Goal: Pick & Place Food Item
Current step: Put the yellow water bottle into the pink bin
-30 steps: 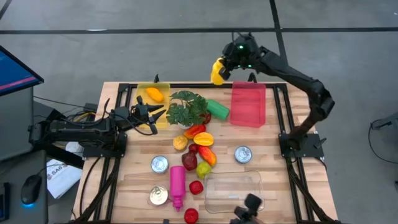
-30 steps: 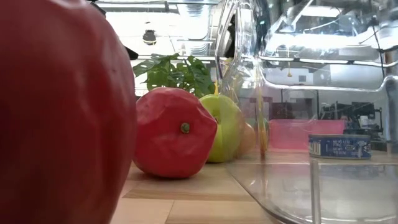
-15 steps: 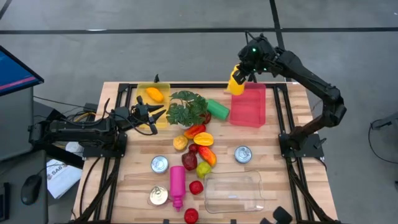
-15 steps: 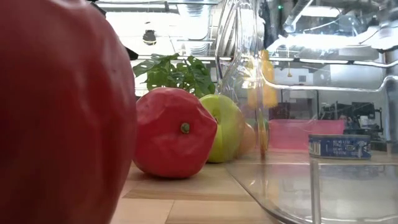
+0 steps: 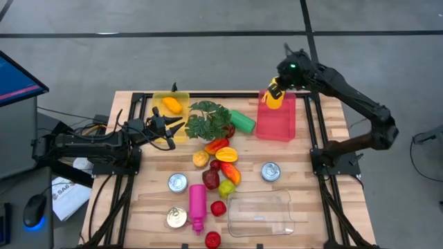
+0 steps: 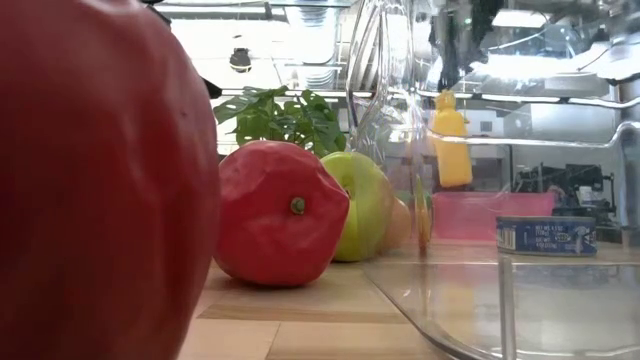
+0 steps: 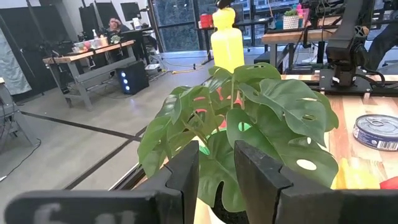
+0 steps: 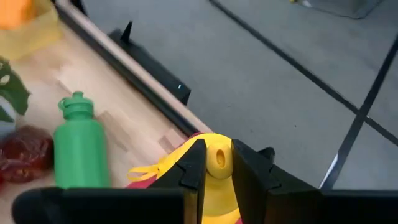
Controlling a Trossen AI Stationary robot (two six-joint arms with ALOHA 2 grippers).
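Observation:
A yellow bottle hangs in the air over the far left corner of the pink bin, with my right gripper shut on its top. In the low view the yellow bottle hangs upright, above the pink bin. At the table's left, my left gripper waits level by the yellow bin, facing the leafy plant. Its fingers are slightly open and hold nothing. My right gripper pinches the yellow bottle's cap end between its two fingers, one on each side. The fingers slant down from above. The bottle hangs upright below them, clear of the pink bin and the table.
A green bottle lies between the plant and the pink bin. Toy fruits and peppers, cans, a pink bottle and a clear container fill the middle and near side. An orange fruit lies in the yellow bin.
My right gripper has carried the yellow bottle toward the table's right edge, from beyond the far edge to above the pink bin's far left corner. The wrist has rolled and tipped downward on the way, and the bottle stays held.

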